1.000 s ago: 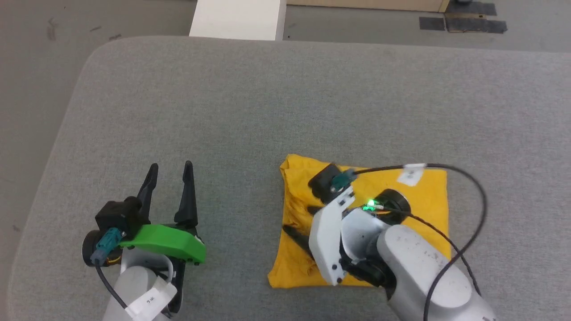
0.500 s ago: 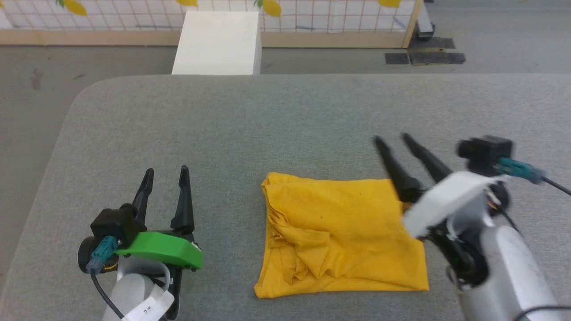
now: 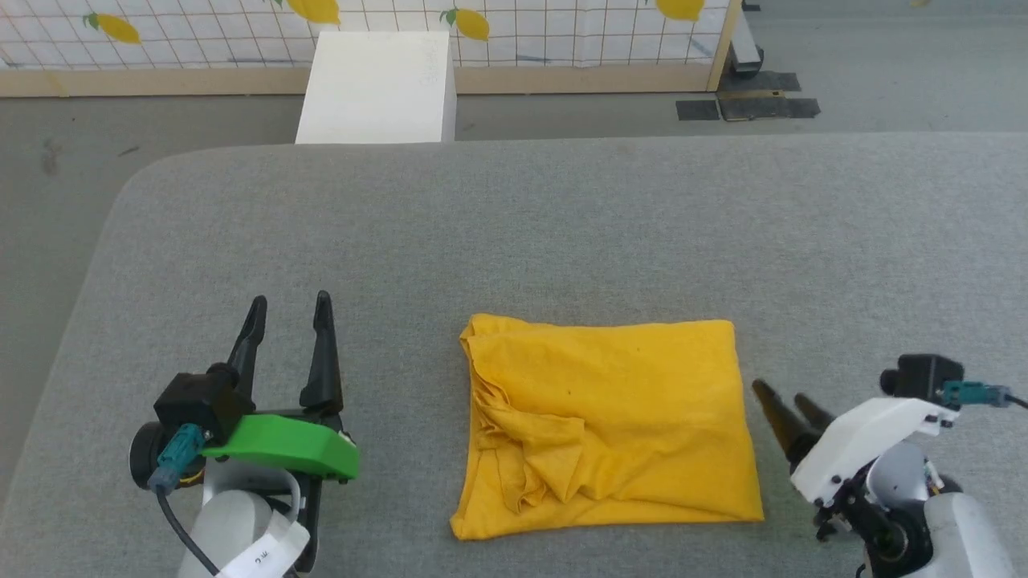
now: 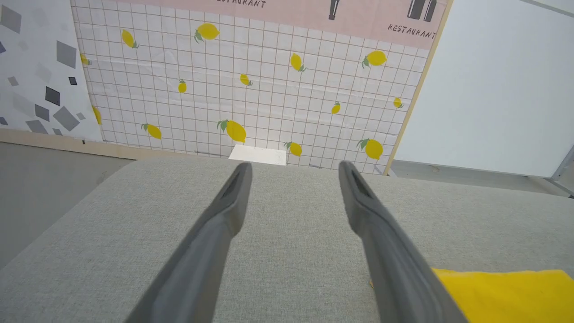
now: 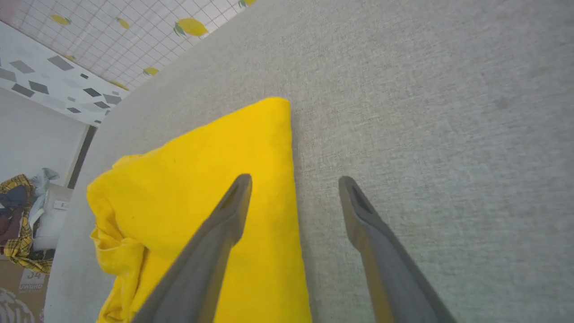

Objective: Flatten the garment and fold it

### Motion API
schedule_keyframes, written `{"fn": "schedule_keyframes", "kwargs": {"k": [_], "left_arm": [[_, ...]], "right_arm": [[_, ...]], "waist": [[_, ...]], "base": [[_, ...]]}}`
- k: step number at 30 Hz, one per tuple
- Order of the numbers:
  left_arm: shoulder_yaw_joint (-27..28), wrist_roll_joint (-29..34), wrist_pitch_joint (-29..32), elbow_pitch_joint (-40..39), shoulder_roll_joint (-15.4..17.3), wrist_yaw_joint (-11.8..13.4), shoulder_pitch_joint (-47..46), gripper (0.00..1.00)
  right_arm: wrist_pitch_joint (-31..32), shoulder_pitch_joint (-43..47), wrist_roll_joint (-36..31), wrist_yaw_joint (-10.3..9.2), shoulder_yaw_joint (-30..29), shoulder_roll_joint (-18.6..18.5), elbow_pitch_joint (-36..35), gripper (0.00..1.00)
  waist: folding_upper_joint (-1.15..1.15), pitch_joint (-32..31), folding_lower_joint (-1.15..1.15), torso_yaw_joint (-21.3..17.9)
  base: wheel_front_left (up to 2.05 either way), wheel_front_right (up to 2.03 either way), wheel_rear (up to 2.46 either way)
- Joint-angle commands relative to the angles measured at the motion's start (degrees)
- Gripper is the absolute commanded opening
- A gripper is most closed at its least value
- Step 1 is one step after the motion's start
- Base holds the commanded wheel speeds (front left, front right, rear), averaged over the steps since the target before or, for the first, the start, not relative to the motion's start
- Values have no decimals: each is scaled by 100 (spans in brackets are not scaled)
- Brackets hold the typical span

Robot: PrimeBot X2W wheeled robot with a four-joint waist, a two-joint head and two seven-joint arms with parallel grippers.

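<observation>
The garment (image 3: pixel 610 417) is a bright yellow T-shirt lying folded into a rough rectangle on the grey table (image 3: pixel 514 233), with wrinkles bunched along its left side; its print is hidden. My right gripper (image 3: pixel 777 392) stands open just off the garment's right edge, holding nothing. In the right wrist view the garment (image 5: pixel 202 179) lies under the right gripper's (image 5: pixel 294 178) left finger, and the other finger is over bare table. My left gripper (image 3: pixel 289 305) hovers open and empty above the table, left of the garment. The left wrist view has the left gripper (image 4: pixel 294 165) and a garment corner (image 4: pixel 502 296) at lower right.
A white box (image 3: pixel 373 84) stands beyond the table's far edge, before a lemon-print grid backdrop (image 3: pixel 522 32). Black tape patches (image 3: pixel 747 104) mark the floor. The table's rounded left corner (image 3: pixel 132 193) is near my left arm. A heap of clothes (image 5: pixel 22 224) lies off the table.
My right gripper has lifted off the garment and drawn back to the right of it, leaving it uncovered. The head camera has tilted up. The left gripper has risen a little.
</observation>
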Motion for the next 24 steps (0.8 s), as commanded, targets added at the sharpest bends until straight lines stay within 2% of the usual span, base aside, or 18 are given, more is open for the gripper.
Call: {"fn": "schedule_keyframes", "kwargs": {"k": [1, 9, 14, 15, 16, 17, 21, 24], "left_arm": [[17, 50, -27, 7, -15, 15, 43, 100], [17, 58, -27, 65, -15, 6, 51, 100], [8, 61, -27, 84, -15, 2, 39, 100], [5, 59, -27, 88, -15, 2, 36, 100], [3, 56, -27, 90, -15, 2, 35, 100], [27, 54, -27, 77, -15, 17, 47, 100], [98, 68, -27, 28, -15, 32, 101, 100], [134, 92, -27, -8, -13, 21, 118, 100]], "right_arm": [[94, 10, 72, -8, 64, 11, 104, 100], [684, -172, 272, -8, 278, 11, 702, 100], [955, -395, 641, -8, 436, 11, 1026, 100], [1042, -434, 709, -8, 500, 11, 1092, 80], [1097, -462, 738, -8, 541, 11, 1134, 41], [1111, -590, 447, -8, 619, 11, 1161, 0], [1076, -747, -144, -8, 650, -1, 995, 0], [1126, -857, -683, -8, 822, -226, 784, 0]], "waist": [[0, 34, 0, 27], [0, 99, 0, 58], [0, 118, 0, 61], [0, 122, 0, 60], [0, 127, 0, 57], [0, 153, 0, -11], [0, 189, 0, -236], [0, 231, 0, -450]], "base": [[0, 0, 0], [0, 0, 0], [0, 0, 0], [0, 0, 0], [0, 0, 0], [0, 0, 0], [0, 0, 0], [0, 0, 0]]}}
